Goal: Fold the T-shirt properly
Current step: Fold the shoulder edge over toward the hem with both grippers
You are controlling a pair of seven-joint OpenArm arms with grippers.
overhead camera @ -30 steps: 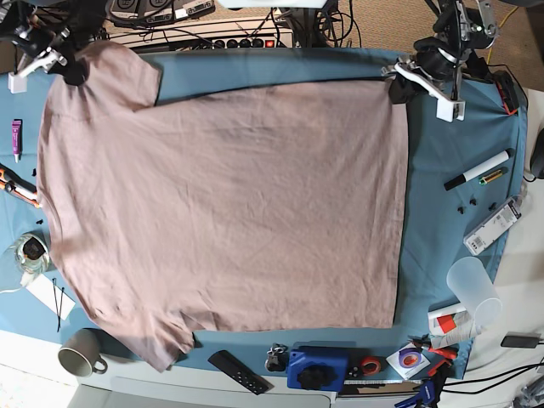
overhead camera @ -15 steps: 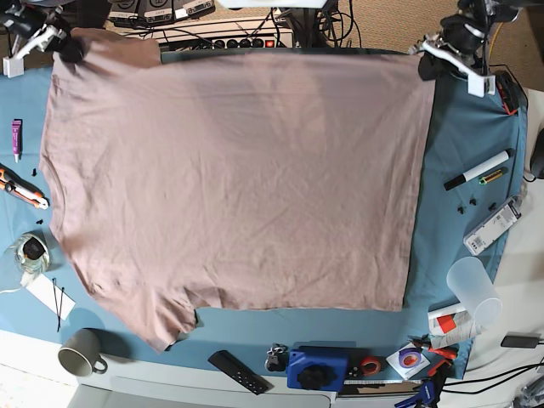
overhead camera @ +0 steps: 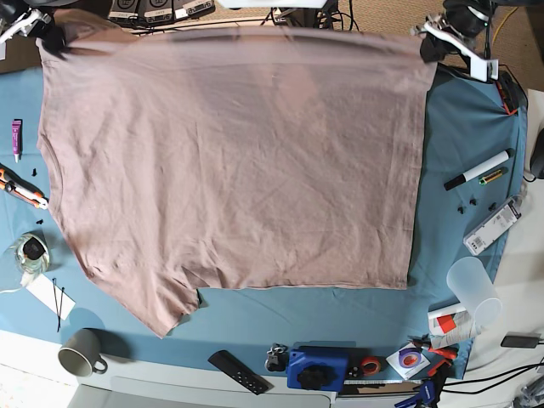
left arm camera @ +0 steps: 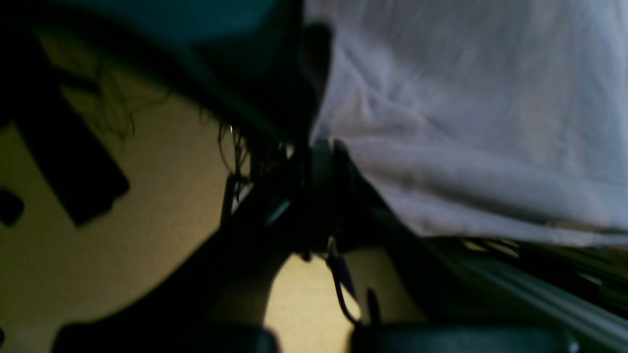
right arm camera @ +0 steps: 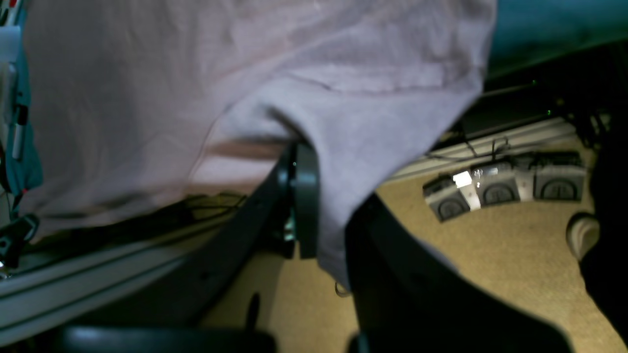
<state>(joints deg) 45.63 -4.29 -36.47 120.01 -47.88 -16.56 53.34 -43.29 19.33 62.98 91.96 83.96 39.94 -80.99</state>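
Observation:
The pink-beige T-shirt is stretched out over the teal table cloth, its far edge lifted past the table's back edge. My left gripper is shut on the shirt's far right corner; in the left wrist view the cloth runs from the shut jaws. My right gripper is shut on the far left corner by the sleeve; in the right wrist view the cloth drapes over the gripper. The near sleeve lies on the table.
Along the front edge are a mug, a black remote and a blue box. At the right are a marker and a plastic cup. At the left are small tools. A power strip lies behind the table.
Both grippers have moved farther back with the shirt's far corners. The shirt has slid away from the front edge and its far edge has risen, hanging past the table's back.

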